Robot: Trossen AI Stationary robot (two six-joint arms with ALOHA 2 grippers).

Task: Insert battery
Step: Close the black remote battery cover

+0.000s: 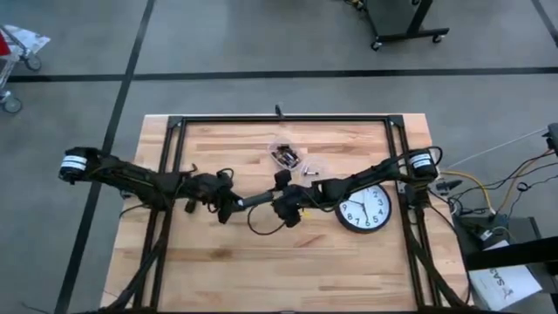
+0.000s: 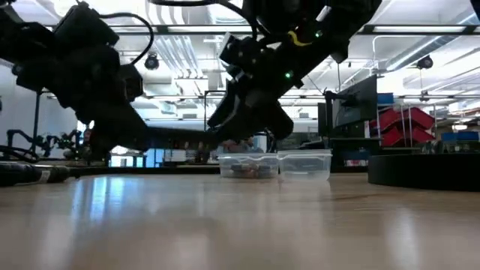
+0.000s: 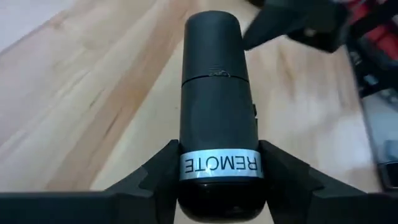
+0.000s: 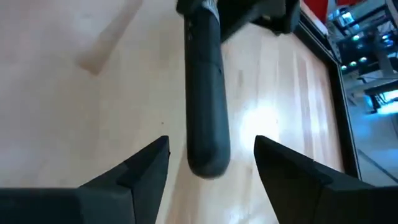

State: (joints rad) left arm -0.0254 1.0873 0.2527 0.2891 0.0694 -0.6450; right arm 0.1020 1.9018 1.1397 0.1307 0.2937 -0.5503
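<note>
- High view: two small clear containers sit on the wooden table (image 1: 218, 262) beyond both grippers. One container (image 1: 283, 155) holds a cluster of small dark and silvery pieces, too small to identify; the other container (image 1: 315, 171) beside it looks nearly bare.
- Low view shows the same pair touching side by side, the first with dark contents at its bottom, the second with little visible inside.
- A black remote (image 3: 216, 118), long and slim, is clamped at its labelled end between the left gripper (image 3: 217, 180) fingers, which press on both sides of the silver "REMOTE" band.
- Its long axis runs straight out from those fingers, roughly level above the table, its free rounded end pointing at the right gripper (image 4: 211, 165).
- That free end lies between the right gripper's fingers (image 4: 146, 165), which are spread wide and clear of it on either side.
- A round black wall clock (image 1: 364, 208) lies flat on the table behind the right gripper, under its arm.
</note>
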